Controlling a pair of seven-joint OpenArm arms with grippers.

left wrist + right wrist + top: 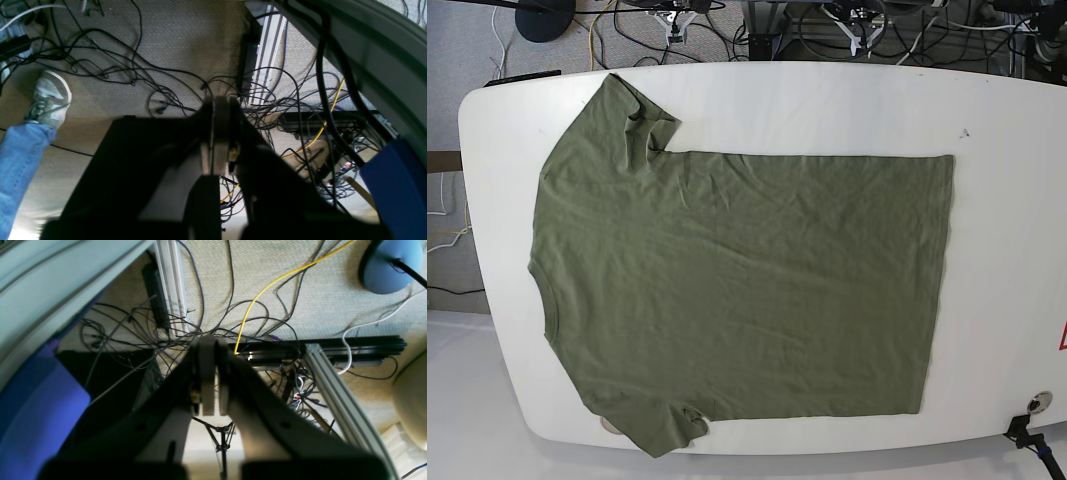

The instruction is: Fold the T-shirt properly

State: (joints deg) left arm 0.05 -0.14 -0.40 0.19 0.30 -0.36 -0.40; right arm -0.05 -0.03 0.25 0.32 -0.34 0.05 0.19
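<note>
The olive-green T-shirt lies spread flat on the white table, seen only in the base view. Its collar points left, its hem lies to the right, and both short sleeves are crumpled inward at the upper left and lower left. Neither gripper is near it. In the left wrist view my left gripper is shut with nothing between its fingers, hanging over the floor beyond the table. My right gripper is likewise shut and empty above the floor in the right wrist view.
Tangled black cables and a yellow cable cover the carpet. A person's shoe and jeans leg stand at the left. Aluminium frame bars, a blue lamp base and the table's rim are close by.
</note>
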